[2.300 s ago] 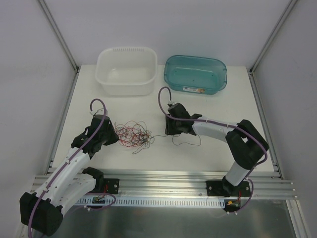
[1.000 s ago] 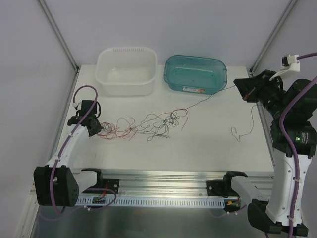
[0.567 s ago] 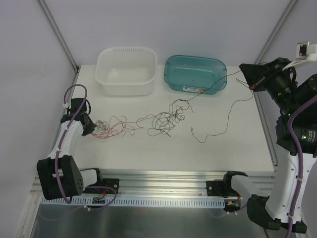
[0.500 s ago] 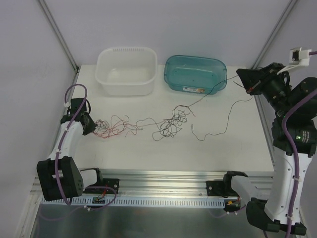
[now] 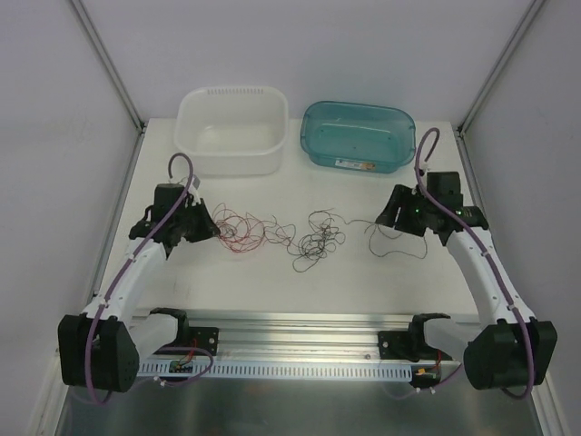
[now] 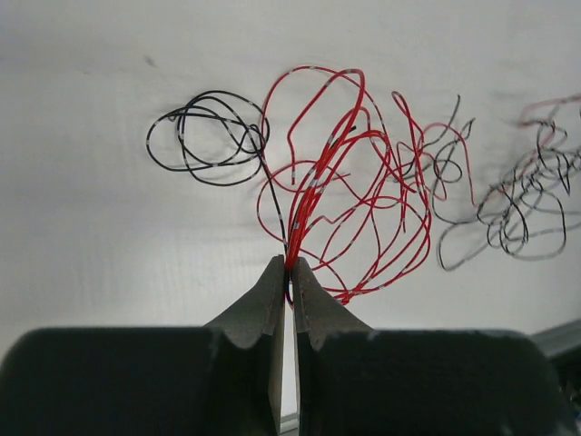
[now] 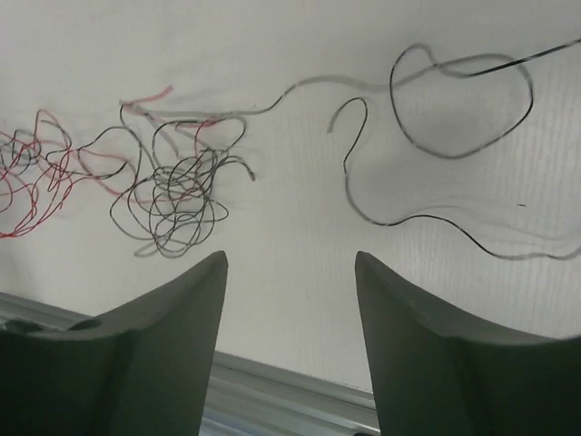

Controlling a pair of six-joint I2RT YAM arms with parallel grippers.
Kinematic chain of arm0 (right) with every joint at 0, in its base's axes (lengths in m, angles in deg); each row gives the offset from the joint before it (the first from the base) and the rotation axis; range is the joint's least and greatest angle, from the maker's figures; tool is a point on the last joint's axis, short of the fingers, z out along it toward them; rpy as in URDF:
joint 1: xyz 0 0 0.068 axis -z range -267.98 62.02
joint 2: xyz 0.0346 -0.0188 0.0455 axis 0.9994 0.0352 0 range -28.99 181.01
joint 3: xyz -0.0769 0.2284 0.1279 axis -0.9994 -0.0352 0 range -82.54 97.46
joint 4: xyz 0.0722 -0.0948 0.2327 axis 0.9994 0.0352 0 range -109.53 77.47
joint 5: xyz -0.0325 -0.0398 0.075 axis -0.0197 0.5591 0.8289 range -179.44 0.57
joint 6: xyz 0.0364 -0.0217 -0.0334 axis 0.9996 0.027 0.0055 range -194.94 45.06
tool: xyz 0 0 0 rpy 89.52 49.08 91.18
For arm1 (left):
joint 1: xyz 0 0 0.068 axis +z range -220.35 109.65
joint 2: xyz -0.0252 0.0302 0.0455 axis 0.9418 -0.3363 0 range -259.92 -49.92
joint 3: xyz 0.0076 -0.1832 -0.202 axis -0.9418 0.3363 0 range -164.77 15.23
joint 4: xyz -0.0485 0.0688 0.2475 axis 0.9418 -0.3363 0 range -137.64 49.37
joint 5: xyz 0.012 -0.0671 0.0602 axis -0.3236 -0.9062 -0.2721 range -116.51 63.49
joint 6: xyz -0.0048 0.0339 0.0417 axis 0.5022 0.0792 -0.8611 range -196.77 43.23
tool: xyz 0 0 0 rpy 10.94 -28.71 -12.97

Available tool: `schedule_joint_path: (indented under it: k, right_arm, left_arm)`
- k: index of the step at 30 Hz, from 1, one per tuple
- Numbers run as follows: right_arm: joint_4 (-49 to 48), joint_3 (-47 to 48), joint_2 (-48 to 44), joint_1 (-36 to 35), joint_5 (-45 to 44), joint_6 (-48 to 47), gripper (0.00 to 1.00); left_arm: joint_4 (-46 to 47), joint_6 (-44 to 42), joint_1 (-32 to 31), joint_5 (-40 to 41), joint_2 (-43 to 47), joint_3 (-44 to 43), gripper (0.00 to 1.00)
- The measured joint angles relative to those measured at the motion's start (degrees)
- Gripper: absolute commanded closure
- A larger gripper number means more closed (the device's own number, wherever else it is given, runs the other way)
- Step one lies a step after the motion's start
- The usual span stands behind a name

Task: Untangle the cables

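The cables lie in a loose line across the table. A red bundle (image 5: pixel 241 229) is on the left, a black tangle (image 5: pixel 316 243) in the middle and a loose black strand (image 5: pixel 392 238) on the right. My left gripper (image 5: pixel 209 232) is shut on the red cables (image 6: pixel 354 182) where they gather at its tips (image 6: pixel 290 265). A small black coil (image 6: pixel 209 136) lies just beyond it. My right gripper (image 5: pixel 385 218) hangs low over the table, open (image 7: pixel 290 263), nothing between its fingers. The black strand (image 7: pixel 454 136) and black tangle (image 7: pixel 177 204) lie ahead of it.
A white tub (image 5: pixel 231 132) and a teal tub (image 5: pixel 359 134) stand side by side at the back of the table. An aluminium rail (image 5: pixel 300 327) runs along the near edge. Slanted frame posts rise at both back corners.
My right arm came down from high on the right toward the table, and its gripper opened and let go of the black strand. My left arm moved inward; the stretched cables went slack.
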Motion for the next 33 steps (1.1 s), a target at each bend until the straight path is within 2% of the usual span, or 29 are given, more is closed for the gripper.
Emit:
schedule_joint_path:
  k: [4,10,14,17,24,33]
  right_arm:
    - [-0.1,0.0,-1.9,-10.6,-3.4,-2.4,0.28]
    - [-5.3,0.0,-3.9,-25.7,-3.4,-3.3,0.27]
    - [-12.8,0.0,-0.4,-34.4,-1.2,-2.6,0.28]
    - [-19.2,0.0,5.6,-39.5,-0.7,0.6,0.29]
    - [-28.5,-0.1,15.6,-46.5,-5.2,8.2,0.32]
    - [-25.8,1.6,17.5,-47.1,-16.2,2.8,0.46]
  left_arm:
    - [1.0,0.0,-6.6,-2.8,0.7,0.1,1.00]
    - [4.0,3.3,-11.8,-5.0,4.3,2.4,1.00]
    - [6.4,6.3,-15.2,-5.4,6.2,4.1,1.00]
    - [8.2,8.7,-17.0,-5.3,7.5,5.6,1.00]
    - [11.2,13.2,-18.4,-5.0,11.2,9.1,1.00]
    - [11.9,15.0,-18.4,-4.7,13.6,12.2,1.00]
